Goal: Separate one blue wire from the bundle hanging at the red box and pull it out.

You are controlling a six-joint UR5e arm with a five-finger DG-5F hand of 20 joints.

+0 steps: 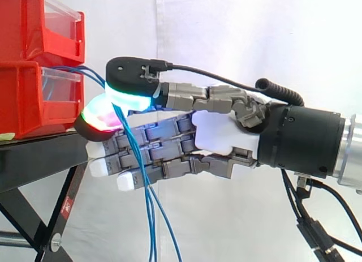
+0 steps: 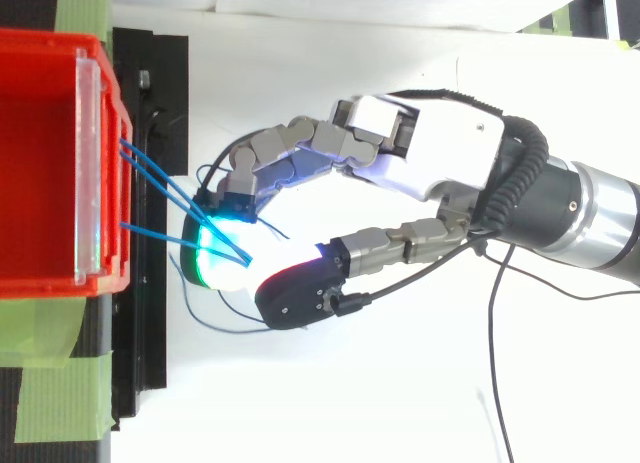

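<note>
Robot hand (image 1: 215, 132) just beside the red box (image 1: 28, 98), pinching several blue wires (image 1: 151, 228) between thumb and finger; seemingly none separated or pulled out yet.

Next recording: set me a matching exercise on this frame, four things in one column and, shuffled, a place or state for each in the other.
Things:
1. blue wires
2. red bins
3. hand
4. black stand

Places or states:
A. carries the bins
B. stacked one on the other, at the side view's left edge
C. come out at the lower bin's front and hang down past the fingers
D. thumb and a finger closed on the wires

Pairs: 1-C, 2-B, 3-D, 4-A
</note>
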